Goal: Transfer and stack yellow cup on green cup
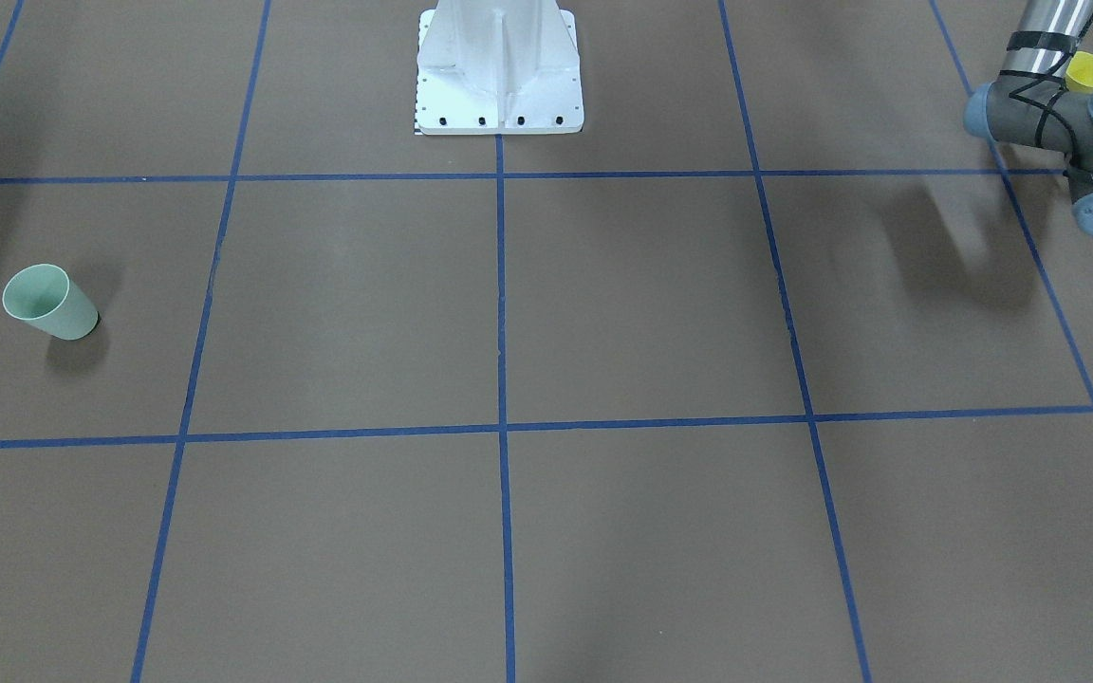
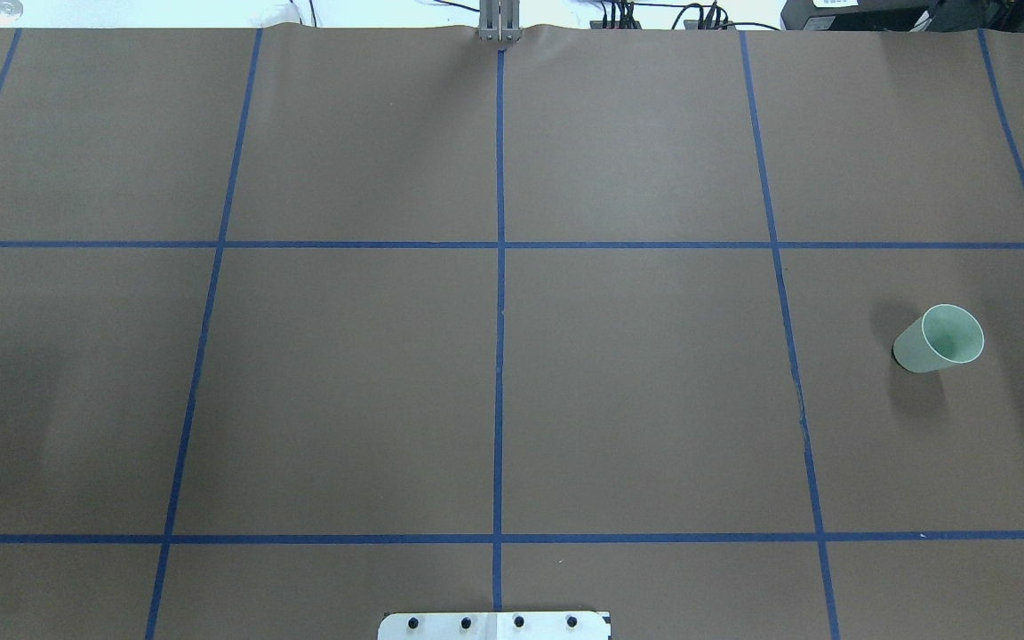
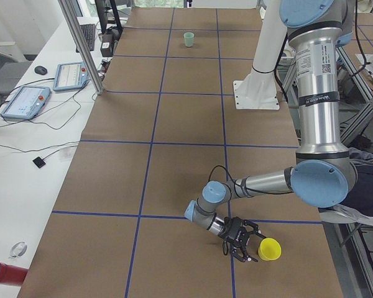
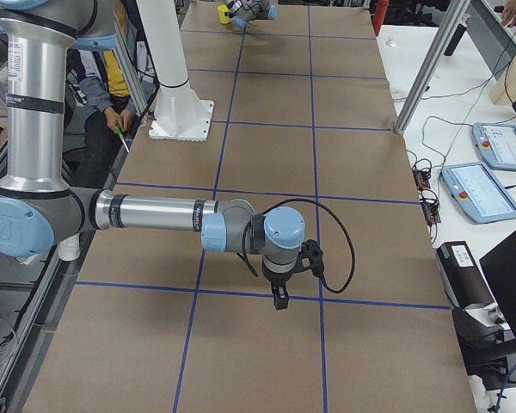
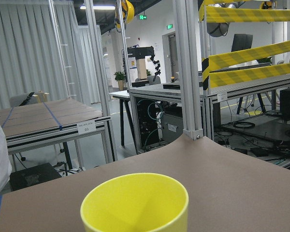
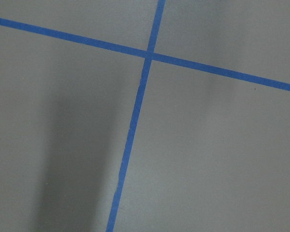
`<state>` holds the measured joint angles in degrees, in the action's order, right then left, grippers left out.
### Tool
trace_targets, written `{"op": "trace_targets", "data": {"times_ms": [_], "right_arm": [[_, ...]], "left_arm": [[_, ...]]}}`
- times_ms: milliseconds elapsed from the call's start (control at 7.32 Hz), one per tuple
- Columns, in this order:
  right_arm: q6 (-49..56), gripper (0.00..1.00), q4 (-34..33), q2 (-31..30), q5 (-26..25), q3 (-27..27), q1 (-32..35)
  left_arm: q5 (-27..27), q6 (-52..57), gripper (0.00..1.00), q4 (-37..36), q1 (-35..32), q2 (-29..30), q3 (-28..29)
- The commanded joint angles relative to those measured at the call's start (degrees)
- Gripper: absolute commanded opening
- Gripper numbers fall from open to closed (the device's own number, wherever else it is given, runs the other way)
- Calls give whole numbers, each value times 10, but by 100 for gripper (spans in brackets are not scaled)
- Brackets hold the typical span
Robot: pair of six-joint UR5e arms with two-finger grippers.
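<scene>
counting two cups on the worktop point(image 2: 343, 382): one yellow cup point(image 3: 269, 249) and one green cup point(image 2: 937, 338). two arms are present, plus one white base point(image 1: 499, 66) between them.

the yellow cup is a plain bright tumbler with no handle, tapered, wider at the rim. it stands upright, mouth up, at the worktop's end on the robot's left, close to the robot's edge. the left arm point(image 3: 261, 182) reaches low beside it, and the left jaws sit just beside the cup. contact cannot be confirmed. the left jaws are wide open.

the green cup is pale mint and the same shape. it stands upright on the robot's right side, well apart from the yellow one.

the right arm point(image 4: 155, 212) holds the right jaws pointing down over the worktop, near a crossing of the blue tape lines point(image 6: 135, 111). they are wide open too.
</scene>
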<state>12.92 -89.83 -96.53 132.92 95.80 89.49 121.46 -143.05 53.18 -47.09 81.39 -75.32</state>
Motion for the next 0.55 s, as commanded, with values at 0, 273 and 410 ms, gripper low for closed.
{"op": "trace_targets", "data": {"times_ms": [0,273,410], "right_arm": [[0,100,0,0,0,0,-5],[0,100,0,0,0,0,-7],[0,100,0,1,0,0,-9]], "left_arm": [[22,0,100,-1,2,0,16],[29,1,100,-2,2,-1,16],[39,2,100,-2,2,-2,17]]}}
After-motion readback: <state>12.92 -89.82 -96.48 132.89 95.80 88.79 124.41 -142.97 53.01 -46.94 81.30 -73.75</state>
